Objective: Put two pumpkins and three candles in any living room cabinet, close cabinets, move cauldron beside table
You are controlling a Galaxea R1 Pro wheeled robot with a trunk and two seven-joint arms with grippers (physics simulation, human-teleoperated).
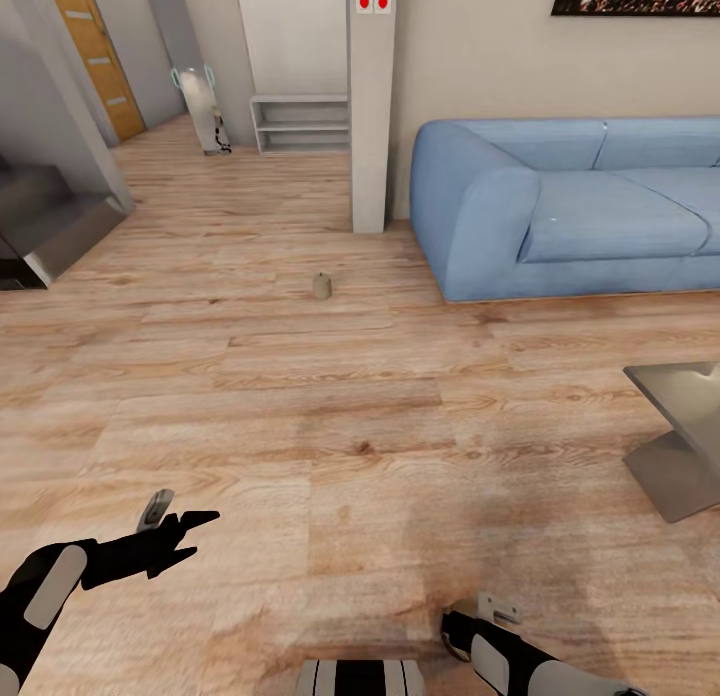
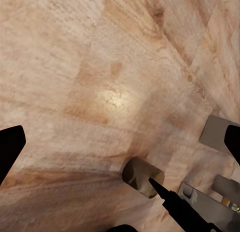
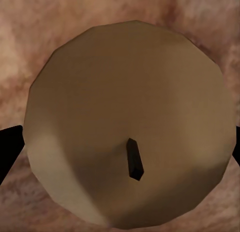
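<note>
Stubby tan wax candle (image 3: 131,124), apparently between right hand's fingers (image 3: 7,149).

A blue sofa (image 1: 580,206) stands against the beige wall at the far right of the wooden floor (image 1: 330,426), just beside a pale pillar (image 1: 371,106) bearing two red dots. Beyond the pillar sits a low grey shelf (image 1: 300,124), and an orange door (image 1: 95,51) shows at the far left. A grey coffee table (image 1: 685,436) stands at the floor's right edge.
</note>
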